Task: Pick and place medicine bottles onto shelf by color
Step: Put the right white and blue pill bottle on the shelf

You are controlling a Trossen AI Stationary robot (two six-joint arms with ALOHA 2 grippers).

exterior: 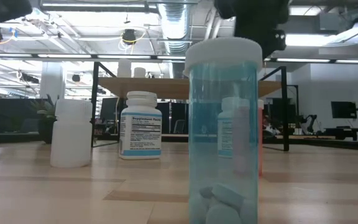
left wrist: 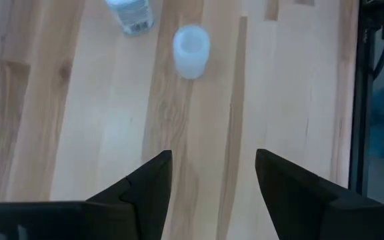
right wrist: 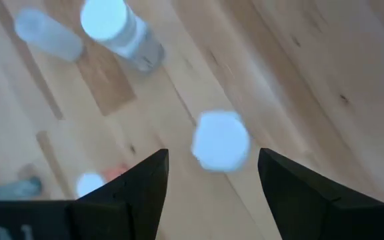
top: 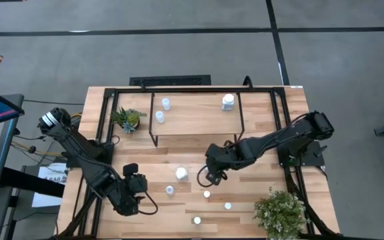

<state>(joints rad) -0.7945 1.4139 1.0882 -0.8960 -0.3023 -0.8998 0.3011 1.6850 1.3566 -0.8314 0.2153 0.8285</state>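
The light-wood shelf (top: 199, 123) stands at the table's far side with three bottles on it: two small ones (top: 166, 103) (top: 159, 117) on its left part and a bigger white one (top: 228, 101) on its right part. Several bottles stand upright on the tabletop: two bigger white ones (top: 181, 173) and small ones (top: 169, 190) (top: 207, 194) (top: 228, 206) (top: 197, 220). My right gripper (top: 209, 179) is open above a bigger white bottle (right wrist: 220, 140), fingers on either side and apart from it. My left gripper (top: 139, 183) is open and empty, facing a small bottle (left wrist: 191, 50).
A small potted plant (top: 127, 120) stands left of the shelf and a larger one (top: 282, 212) at the near right corner. The black metal frame (top: 282, 127) runs along the table's sides. In the low view a blue-tinted bottle (exterior: 222, 130) stands close to the camera.
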